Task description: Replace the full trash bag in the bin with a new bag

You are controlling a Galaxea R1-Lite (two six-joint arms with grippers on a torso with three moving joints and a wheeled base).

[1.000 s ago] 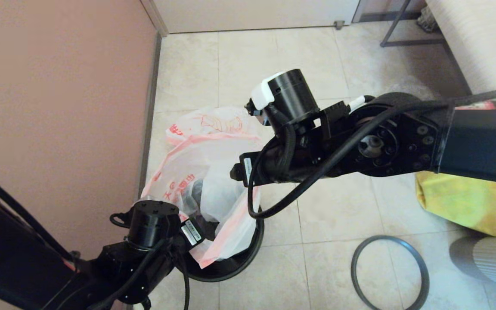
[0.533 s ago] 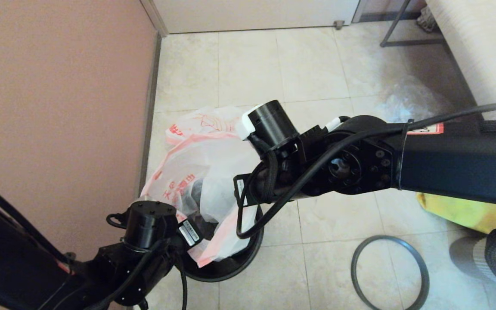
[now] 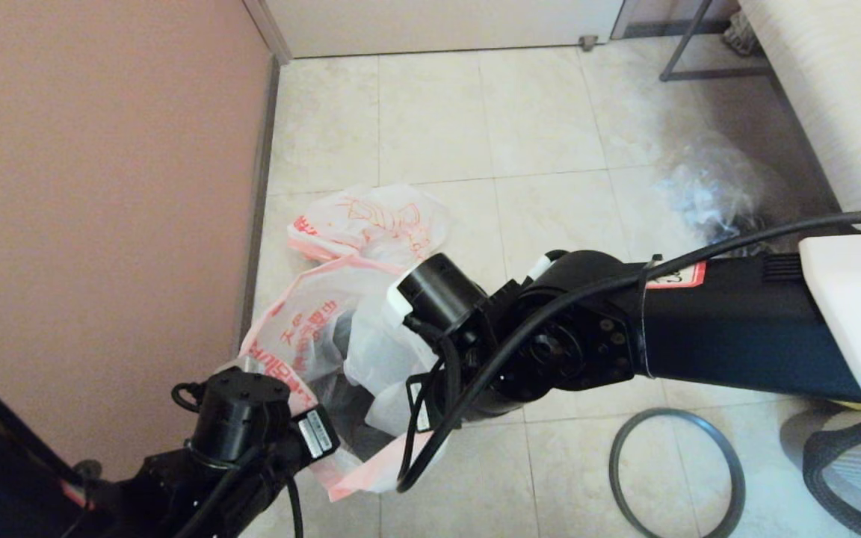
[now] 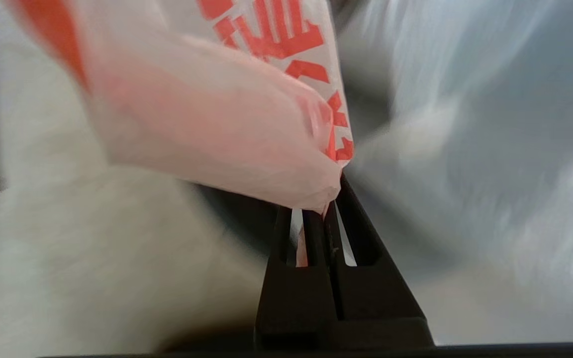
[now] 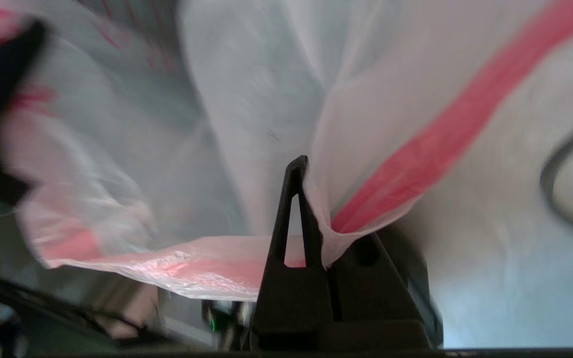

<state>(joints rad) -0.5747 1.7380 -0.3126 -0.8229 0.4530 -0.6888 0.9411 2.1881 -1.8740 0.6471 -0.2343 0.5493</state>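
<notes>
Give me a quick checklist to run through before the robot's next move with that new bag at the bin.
1. Left gripper shut on the new bag: ok.
2. Right gripper shut on the bag's pink-banded edge: ok.
3. Full trash bag out of the bin, on the floor behind: ok.
4. Bin in sight under the bag: not ok, hidden by bag and arms.
5. Hoop rim lying clear on the floor: ok.
6. Bag mouth spread open over the bin: cannot tell.

The new bag (image 3: 371, 351), milky white with an orange-pink band at its mouth, is held up by both grippers at the bin; the full trash bag (image 3: 371, 217), printed with red drawings, lies just behind it by the wall
</notes>
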